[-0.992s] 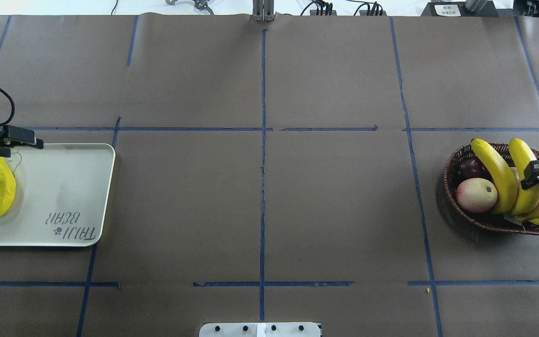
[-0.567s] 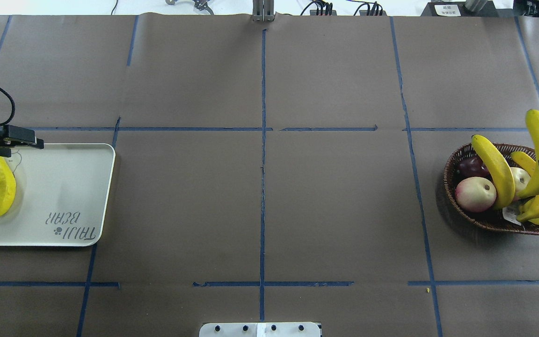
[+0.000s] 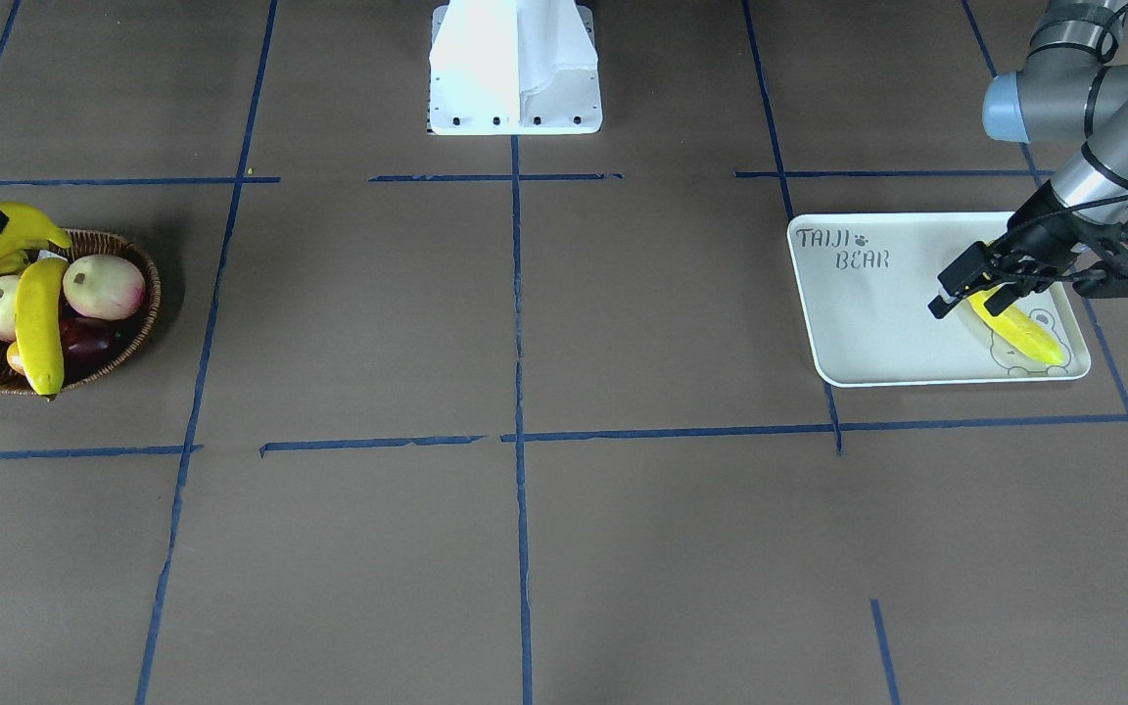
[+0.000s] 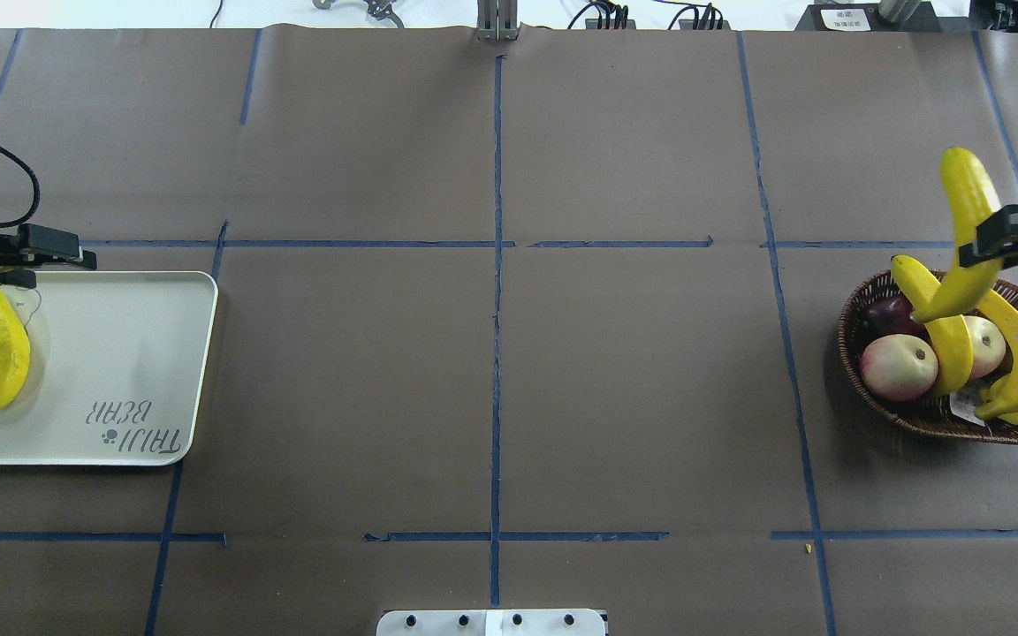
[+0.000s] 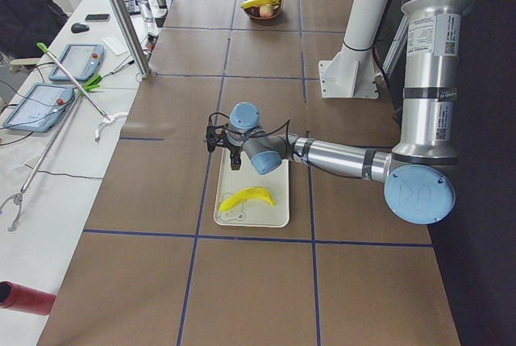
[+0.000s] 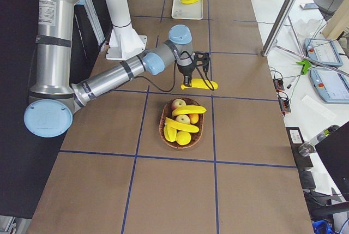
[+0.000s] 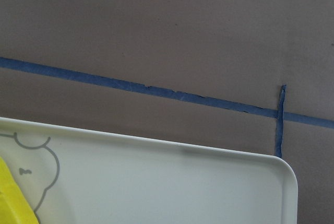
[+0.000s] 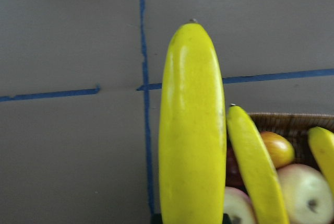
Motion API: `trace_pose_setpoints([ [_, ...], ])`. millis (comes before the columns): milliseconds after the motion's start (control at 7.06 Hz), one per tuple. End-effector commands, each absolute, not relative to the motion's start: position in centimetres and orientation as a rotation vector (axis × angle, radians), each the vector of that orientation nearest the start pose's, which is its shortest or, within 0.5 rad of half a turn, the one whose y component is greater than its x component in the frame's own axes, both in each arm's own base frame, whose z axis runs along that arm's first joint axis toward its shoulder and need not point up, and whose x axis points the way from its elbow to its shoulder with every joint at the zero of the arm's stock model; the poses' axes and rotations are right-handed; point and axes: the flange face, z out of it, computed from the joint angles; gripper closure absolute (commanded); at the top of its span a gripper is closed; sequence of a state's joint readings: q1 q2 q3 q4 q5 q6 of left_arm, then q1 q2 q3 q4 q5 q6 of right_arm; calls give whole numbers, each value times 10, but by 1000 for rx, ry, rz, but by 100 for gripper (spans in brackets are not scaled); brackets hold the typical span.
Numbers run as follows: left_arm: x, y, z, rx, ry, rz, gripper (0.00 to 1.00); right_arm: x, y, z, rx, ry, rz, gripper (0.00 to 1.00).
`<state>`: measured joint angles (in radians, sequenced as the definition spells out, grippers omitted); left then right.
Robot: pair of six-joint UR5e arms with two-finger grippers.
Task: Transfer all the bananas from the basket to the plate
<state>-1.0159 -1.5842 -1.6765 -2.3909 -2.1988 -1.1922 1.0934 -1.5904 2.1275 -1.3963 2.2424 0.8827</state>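
I log right pincer (image 4: pixel 986 247) clamping one banana (image 4: pixel 967 199) above the basket (image 4: pixel 915 423) rim; left pincer (image 4: pixel 29 264) splayed, empty, over the plate (image 4: pixel 120 353) bear corner. A second banana (image 4: pixel 5 353) lies there.

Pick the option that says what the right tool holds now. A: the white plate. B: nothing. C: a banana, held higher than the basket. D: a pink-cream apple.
C: the right tool is shut on a banana, which hangs in the air higher than the basket rather than lying in it.
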Motion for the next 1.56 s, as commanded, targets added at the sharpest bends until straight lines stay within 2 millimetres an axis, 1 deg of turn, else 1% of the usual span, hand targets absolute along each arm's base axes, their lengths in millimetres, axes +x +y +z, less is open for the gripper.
trace_pose_setpoints([
  [0,227,-501,446,125,1175,-373,1,-253,-450,298,80,-1016,243,96],
  [142,233,-507,414,125,1267,-418,1,-274,-440,267,64,-1101,282,96],
  [283,235,-500,391,135,1386,-430,1,-301,-421,250,75,-1196,318,96],
  [425,247,-492,366,113,1494,-425,1,-337,-398,229,128,-1264,347,96],
  [567,270,-496,324,100,1556,-391,1,-373,-374,204,134,-1302,290,96],
  [709,322,-473,299,41,1586,-295,1,-400,-355,187,132,-1325,231,96],
  [850,348,-464,270,26,1620,-238,1,-426,-343,169,157,-1344,184,96],
  [992,354,-465,246,35,1651,-214,1,-451,-336,161,185,-1339,140,96],
  [1134,372,-460,221,-37,1685,-235,1,-465,-331,160,202,-1329,108,96],
  [1275,385,-454,206,-59,1702,-224,1,-467,-328,155,210,-1338,105,96],
  [1417,405,-442,196,-101,1696,-210,1,-468,-327,144,214,-1356,101,96],
])
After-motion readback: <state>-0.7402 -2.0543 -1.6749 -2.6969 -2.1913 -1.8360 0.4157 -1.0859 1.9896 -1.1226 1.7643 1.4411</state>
